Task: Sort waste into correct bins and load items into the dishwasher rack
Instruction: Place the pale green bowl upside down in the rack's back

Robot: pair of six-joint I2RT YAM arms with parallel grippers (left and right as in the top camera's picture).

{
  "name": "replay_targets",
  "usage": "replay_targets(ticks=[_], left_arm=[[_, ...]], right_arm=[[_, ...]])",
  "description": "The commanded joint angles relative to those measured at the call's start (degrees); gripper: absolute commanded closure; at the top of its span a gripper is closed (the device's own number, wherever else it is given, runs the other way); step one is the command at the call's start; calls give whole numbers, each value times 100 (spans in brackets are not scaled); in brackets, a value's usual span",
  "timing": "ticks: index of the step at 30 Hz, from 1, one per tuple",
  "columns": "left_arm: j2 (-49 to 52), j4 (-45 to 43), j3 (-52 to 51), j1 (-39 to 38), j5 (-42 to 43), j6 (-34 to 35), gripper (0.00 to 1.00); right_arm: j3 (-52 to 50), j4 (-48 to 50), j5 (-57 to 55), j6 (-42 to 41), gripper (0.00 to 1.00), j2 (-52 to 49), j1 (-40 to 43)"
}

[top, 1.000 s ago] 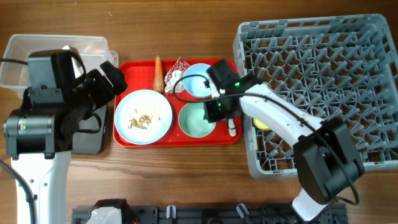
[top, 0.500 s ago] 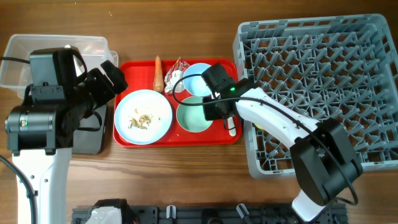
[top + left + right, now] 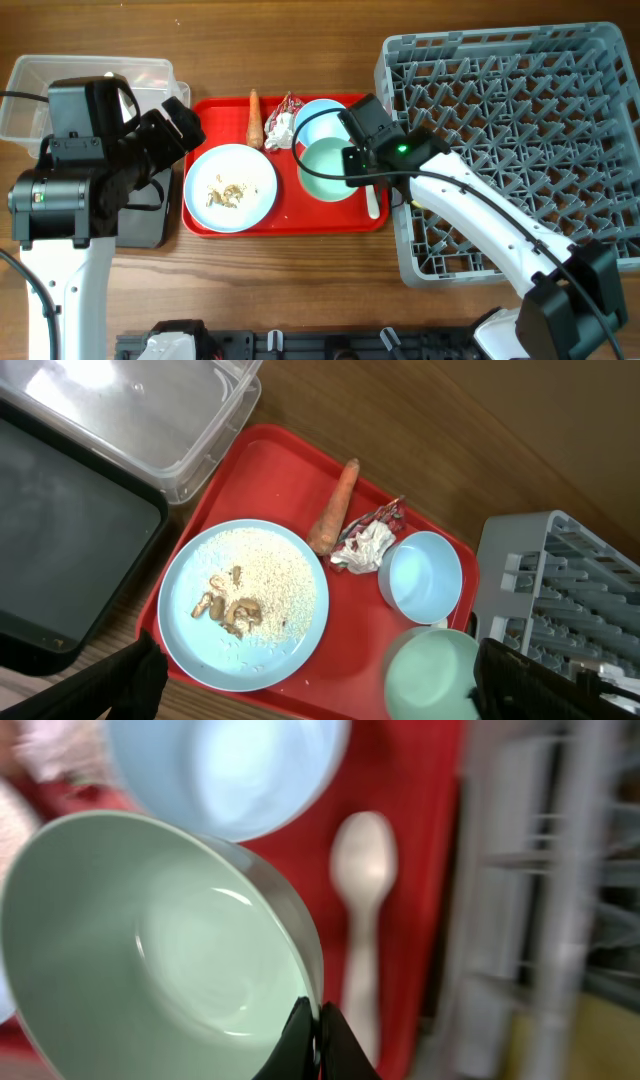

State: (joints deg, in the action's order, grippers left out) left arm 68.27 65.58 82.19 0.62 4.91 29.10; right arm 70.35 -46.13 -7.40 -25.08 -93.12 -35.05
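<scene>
Rising off the red plastic tray (image 3: 290,222), the pale green round bowl (image 3: 325,172) now hangs tilted from the right gripper (image 3: 318,1020), which is clamped on its rim. A second ago the same bowl sat flat on the tray with that gripper down at its right edge. So the pick has taken, and I judge the carry toward the large grey pegged plastic dishwasher rack (image 3: 520,120), just to the right, is the step now open. The bowl is over the tray's right half, overlapping the smaller pale blue bowl (image 3: 318,112) behind it, with the white plastic spoon (image 3: 373,204) lying on the tray beside it at the rack edge. Being round, it has no long axis to speak of. Its mouth points upward, tipped a little to the left, the pinched edge on the rack side. The left gripper (image 3: 180,122) has not moved — jaws spread wide, holding nothing, near the pale blue round plate (image 3: 230,187) with its beige scraps
</scene>
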Motion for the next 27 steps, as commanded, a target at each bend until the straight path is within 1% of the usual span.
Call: replay_targets(ticks=[1, 3, 4, 5, 7, 10, 13, 14, 16, 19, 22, 27], left_arm=[[0, -15, 7, 31, -94, 52, 0], [0, -15, 4, 31, -94, 52, 0], [0, -15, 7, 31, -94, 52, 0], [0, -15, 7, 31, -94, 52, 0], [0, -15, 4, 28, -94, 52, 0], [0, -15, 7, 31, -94, 52, 0], [0, -15, 4, 28, -94, 52, 0], [0, -15, 7, 31, -94, 52, 0], [0, -15, 7, 31, -94, 52, 0], [0, -15, 4, 31, -94, 52, 0], [0, -15, 4, 28, -94, 55, 0], [0, -15, 4, 28, -94, 52, 0]], right_arm=[[417, -269, -2651, -315, 96, 474, 24], [494, -212, -4186, -339, 96, 743, 24], [496, -66, -5066, -243, 96, 916, 24], [496, 85, -5611, -24, 96, 1010, 24], [496, 520, -6373, 686, 96, 1060, 26], [496, 793, -6773, 1152, 96, 911, 190], [496, 789, -6846, 1172, 96, 501, 828], [496, 767, -6843, 1329, 96, 367, 1025], [496, 767, -6846, 1493, 96, 127, 1366], [496, 800, -6701, 1484, 96, -184, 1788], [496, 793, -6258, 1593, 96, -476, 1974], [496, 750, -5895, 1593, 96, -944, 1954]])
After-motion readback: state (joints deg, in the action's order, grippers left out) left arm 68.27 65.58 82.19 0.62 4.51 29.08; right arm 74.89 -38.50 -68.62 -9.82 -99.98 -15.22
